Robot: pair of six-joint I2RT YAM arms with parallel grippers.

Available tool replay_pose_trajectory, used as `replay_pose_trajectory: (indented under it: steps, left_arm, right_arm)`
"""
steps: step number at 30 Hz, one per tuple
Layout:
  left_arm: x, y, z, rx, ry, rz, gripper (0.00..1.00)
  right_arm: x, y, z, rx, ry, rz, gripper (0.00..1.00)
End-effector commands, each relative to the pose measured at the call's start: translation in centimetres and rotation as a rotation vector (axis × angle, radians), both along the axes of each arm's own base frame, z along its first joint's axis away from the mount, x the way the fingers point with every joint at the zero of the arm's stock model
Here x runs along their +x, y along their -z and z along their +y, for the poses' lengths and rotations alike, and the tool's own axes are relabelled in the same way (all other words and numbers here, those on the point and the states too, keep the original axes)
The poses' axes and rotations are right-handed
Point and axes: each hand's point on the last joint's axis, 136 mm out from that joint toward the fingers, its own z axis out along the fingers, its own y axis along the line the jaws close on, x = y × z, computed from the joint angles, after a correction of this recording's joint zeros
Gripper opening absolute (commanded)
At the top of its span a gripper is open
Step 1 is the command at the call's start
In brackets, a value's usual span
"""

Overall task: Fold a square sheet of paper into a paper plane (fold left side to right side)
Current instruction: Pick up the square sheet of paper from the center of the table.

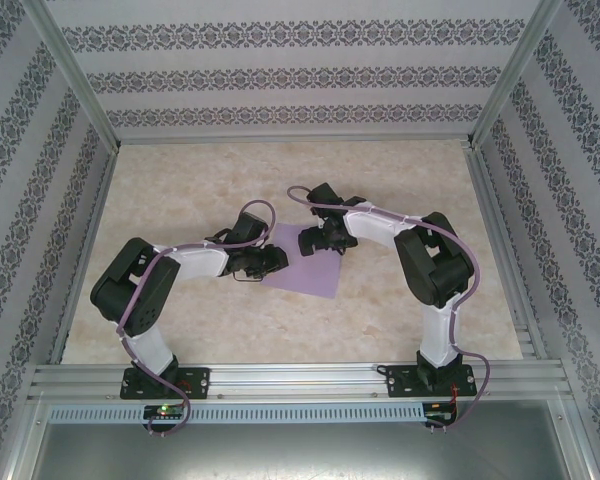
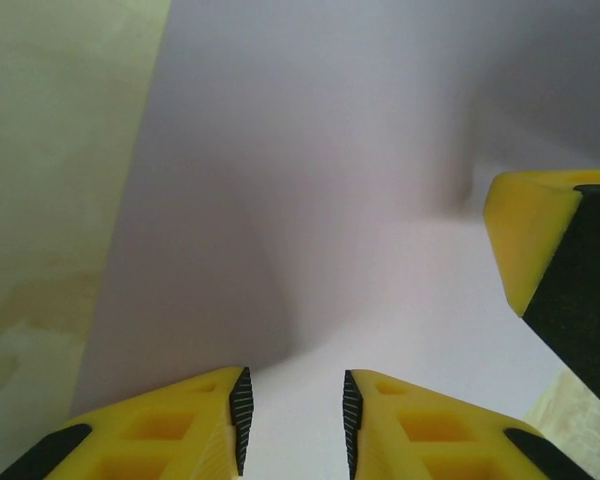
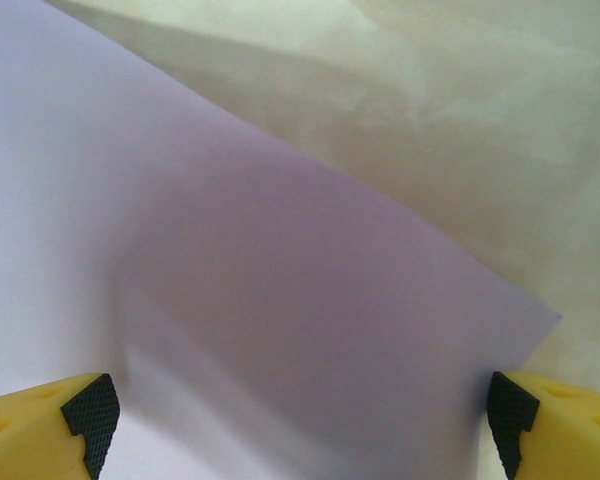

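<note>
- my left gripper (image 2: pixel 295 410): fingers a narrow gap apart, with lilac paper showing in the gap. Not clamped as far as I can see.
- my right gripper (image 3: pixel 300 410): fingers wide apart, holding nothing, low over the sheet.
- the square sheet of paper (image 1: pixel 315 272) lies about mid-table (image 1: pixel 410 180), well off every edge. I'm at its left edge with 1 gripper and on its far part with the other.
- Risk: the paper lies flat in front of my left fingers. Pinching there could set a stray crease instead of a clean left-to-right fold.
- Risk: the table looks smooth, so if my right gripper isn't pinning the sheet it could slide or turn when the left edge lifts, leaving the edges misaligned.
- Risk: my 2 grippers are near each other, with 1 right finger (image 2: pixel 530 235) just beside my left. Carrying the edge across could bump them.
- Count: 1 sheet, not yet a plane; 2 arms; 2 grippers; 1 table.
</note>
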Motion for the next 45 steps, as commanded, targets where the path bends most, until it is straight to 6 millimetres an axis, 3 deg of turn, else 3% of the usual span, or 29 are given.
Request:
replay_pose_trajectory:
  steps: [1,9,14,20,25,30,35,39,45]
  left_arm:
    - [-1.0,1.8,0.3,0.026,-0.011,0.041,0.33]
    - [-0.4,0.2,-0.2,-0.015,-0.011,-0.004,0.33]
    - [0.2,-1.6,-0.9,-0.062,-0.005,-0.049,0.34]
    - [0.8,-5.0,-0.8,-0.097,0.006,-0.130,0.41]
    - [1.0,-8.4,0.9,-0.123,-0.010,-0.219,0.50]
    - [0.5,-12.9,3.3,-0.166,-0.020,-0.347,0.60]
    - [-0.6,-18.7,5.2,-0.243,0.007,-0.547,0.77]
    - [-1.8,-22.8,5.2,-0.328,0.075,-0.691,0.89]
    - [-3.0,-26.9,3.5,-0.435,0.211,-0.794,0.92]
  right_arm:
    - [-2.6,-0.1,2.5,0.092,-0.042,0.072,0.93]
    - [-3.5,-1.0,3.3,0.153,-0.057,0.088,0.76]
    - [-4.1,-1.3,4.0,0.202,-0.065,0.099,0.56]
    - [-4.0,-2.6,4.2,0.256,-0.069,0.072,0.31]
    - [-3.8,-4.7,4.7,0.352,-0.092,0.042,0.17]
    - [-3.7,-8.8,4.9,0.500,-0.140,-0.018,0.14]
    - [-5.2,-14.9,4.5,0.677,-0.276,-0.076,0.14]
    - [-7.1,-19.4,3.9,0.774,-0.379,-0.115,0.15]
    - [-10.7,-25.6,3.9,0.906,-0.525,-0.164,0.17]
